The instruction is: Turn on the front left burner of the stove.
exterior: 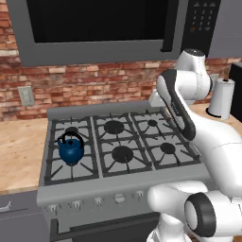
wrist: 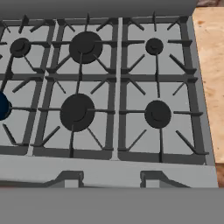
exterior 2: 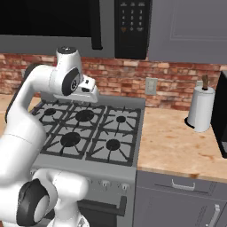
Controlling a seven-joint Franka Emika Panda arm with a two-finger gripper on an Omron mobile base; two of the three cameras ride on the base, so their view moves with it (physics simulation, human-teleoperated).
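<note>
A wide grey metal gas stove [exterior: 118,186] with six black burners under three grey grate sections is seen set into a light wooden counter [exterior 2: 177,142], below a dark microwave [exterior: 94,28] on a red brick wall [exterior: 85,82]. A small round blue kettle [exterior: 71,150] is seated on the left grate section towards its front, over the front left burner, so the black cap beneath it is hidden; in the hand view only a sliver of the kettle is caught at the left edge. A row of small silver knobs [exterior: 98,200] is laid out across the stove's front panel, and the knob for that burner is judged to be one near the left end of the row. The white arm's two-finger gripper [wrist: 111,179] is held high above the right rear part of the cooktop, looking down over the grates, with its two dark finger tips [wrist: 70,178] rising at the bottom of the hand view. The tips are set well apart and nothing is held between them. The deciding relation is this: the left knobs lie well below the gripper, forward of it and far to its left, on the vertical panel rather than on the cooktop. A white paper towel roll [exterior 2: 200,108] stands on the counter to the right.
</note>
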